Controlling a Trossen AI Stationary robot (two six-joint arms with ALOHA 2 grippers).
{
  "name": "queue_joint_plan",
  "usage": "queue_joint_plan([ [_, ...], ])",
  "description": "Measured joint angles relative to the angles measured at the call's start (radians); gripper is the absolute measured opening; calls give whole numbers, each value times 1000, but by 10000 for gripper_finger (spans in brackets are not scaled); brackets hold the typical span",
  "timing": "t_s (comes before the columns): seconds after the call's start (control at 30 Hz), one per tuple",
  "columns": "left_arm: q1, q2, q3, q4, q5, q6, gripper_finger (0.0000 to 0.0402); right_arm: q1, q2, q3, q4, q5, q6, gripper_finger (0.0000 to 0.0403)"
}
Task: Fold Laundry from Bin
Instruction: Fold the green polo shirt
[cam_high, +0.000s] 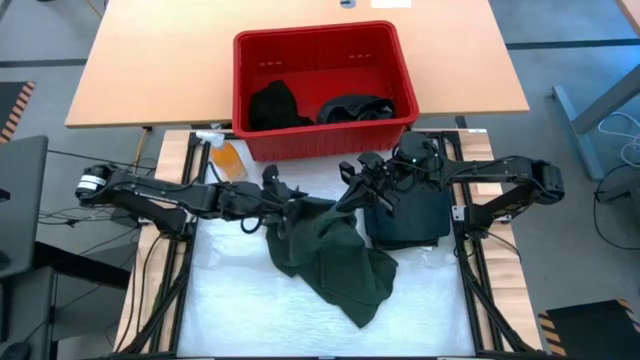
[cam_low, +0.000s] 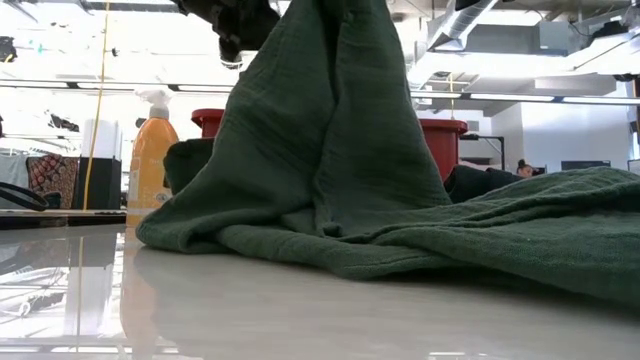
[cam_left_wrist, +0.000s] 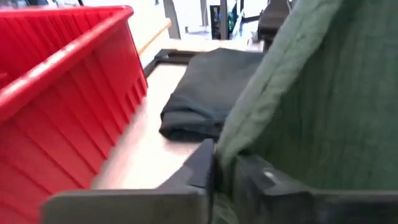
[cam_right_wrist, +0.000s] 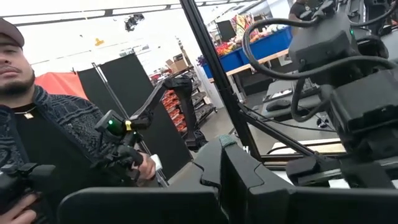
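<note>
The left hand (cam_high: 283, 193) is pinched tight on the top edge of the dark green cloth (cam_high: 325, 250) and holds that part up, while the rest of it lies crumpled on the white worktop (cam_high: 240, 300). The right hand (cam_high: 358, 175) is squeezed together on a bit of the same cloth, over a folded black piece (cam_high: 410, 218) lying just beside the green cloth. Behind both sits the red bin (cam_high: 320, 135) with more dark clothes (cam_high: 275, 105) inside. An orange spray bottle (cam_high: 228, 155) stands by the bin.

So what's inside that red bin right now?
In the red bin, two dark bundles: a black garment on its left and another dark piece on its right. Anything beneath them is covered.
</note>
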Motion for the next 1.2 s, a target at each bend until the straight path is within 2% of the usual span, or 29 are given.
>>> queue_joint_plan([
  [0.13, 18, -3, 0, -72, 34, -35, 3, 0, 0, 0, -1, 1, 0, 24],
  [0.27, 21, -10, 0, -77, 69, -39, 1, 0, 0, 0, -1, 2, 1, 24],
  [0.4, 21, -75, 11, -97, 72, -25, 0, 0, 0, 0, -15, 1, 46, 25],
  [0.5, 21, -138, 59, -200, 70, -14, 0, -6, 0, 1, -91, 24, 76, 31],
  [0.7, 21, -246, 218, -539, 91, -6, 0, -52, 0, 1, -248, 19, 82, 75],
  [0.9, 21, -277, 411, -949, 106, -54, 0, -87, 0, 1, -555, -22, -19, 114],
  [1.0, 21, -277, 462, -1140, 98, -95, 0, -76, 0, 1, -731, -22, -87, 125],
  [1.1, 20, -275, 470, -1245, 62, -131, 0, -34, 0, 1, -907, 1, -133, 129],
  [1.2, 21, -268, 469, -1300, 35, -150, 0, 68, 0, 1, -1091, 60, -175, 128],
])
